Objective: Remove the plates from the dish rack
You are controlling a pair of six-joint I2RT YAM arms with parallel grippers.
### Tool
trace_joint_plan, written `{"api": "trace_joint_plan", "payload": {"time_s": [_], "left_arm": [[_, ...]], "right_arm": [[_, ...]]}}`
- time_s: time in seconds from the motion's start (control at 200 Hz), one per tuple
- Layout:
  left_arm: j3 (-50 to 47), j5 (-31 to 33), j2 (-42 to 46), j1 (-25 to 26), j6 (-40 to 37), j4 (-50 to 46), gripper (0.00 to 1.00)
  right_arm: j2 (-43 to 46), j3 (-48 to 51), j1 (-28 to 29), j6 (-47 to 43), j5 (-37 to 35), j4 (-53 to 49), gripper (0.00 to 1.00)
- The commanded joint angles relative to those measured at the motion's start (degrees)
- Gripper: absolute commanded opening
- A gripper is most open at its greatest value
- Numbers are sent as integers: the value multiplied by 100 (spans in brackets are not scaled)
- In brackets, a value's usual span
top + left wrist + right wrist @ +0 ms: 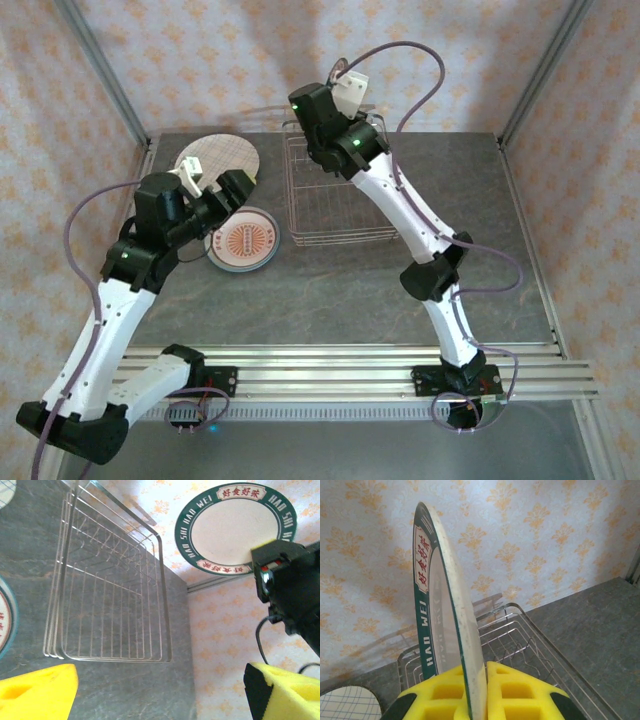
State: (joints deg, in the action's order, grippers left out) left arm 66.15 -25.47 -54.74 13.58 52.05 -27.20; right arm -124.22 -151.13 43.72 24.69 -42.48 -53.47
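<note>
The right gripper (475, 692), jaws clenched on the green-rimmed plate (436, 610), holds it upright, probably to clear the tines of the dish rack (336, 236), while the left gripper (160, 692) hangs with jaws released.

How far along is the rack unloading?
Done: the plaid plate and the orange-patterned plate lie on the table. In hand: the right gripper clamps the green-rimmed plate above the dish rack, which looks empty. Remaining: setting that plate down.
</note>
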Motion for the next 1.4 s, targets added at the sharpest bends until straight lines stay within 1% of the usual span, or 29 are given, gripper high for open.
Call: {"api": "trace_joint_plan", "payload": {"time_s": [0.0,0.175,0.27,0.385,0.45,0.676,0.781,0.961,1.086,1.206,1.291,1.396], "left_arm": [[-36,-327,-236,46,487,561,86],[-14,-532,-664,232,909,1072,86],[-5,-629,-920,388,1131,1410,85],[4,-661,-1201,609,1344,1781,85],[36,-661,-1320,708,1410,1925,85],[260,-803,-1828,933,1538,2078,83],[232,-836,-2080,1021,1800,2410,80],[171,-810,-2409,1059,2386,3351,75],[292,-843,-2588,1064,2470,3455,74],[301,-889,-2695,1076,2493,3330,72],[284,-911,-2767,1085,2518,3311,71],[282,-957,-2887,1081,2697,3614,68]], "right_arm": [[537,92,39,114,-19,-305,0],[991,292,13,122,571,-497,0],[1170,302,-75,301,965,-821,0],[1513,557,-240,438,1596,-989,0],[1765,846,-396,510,2184,-928,0],[2349,1501,-866,812,3569,-964,0],[2636,1969,-1074,1005,4186,-733,0],[3043,2677,-1428,1292,5004,-455,0],[3339,3297,-1677,1509,5563,-85,0],[3604,3939,-1938,1822,6107,437,0],[3693,4179,-2029,1936,6397,662,0],[3657,4400,-2121,2111,6902,857,0]]}}
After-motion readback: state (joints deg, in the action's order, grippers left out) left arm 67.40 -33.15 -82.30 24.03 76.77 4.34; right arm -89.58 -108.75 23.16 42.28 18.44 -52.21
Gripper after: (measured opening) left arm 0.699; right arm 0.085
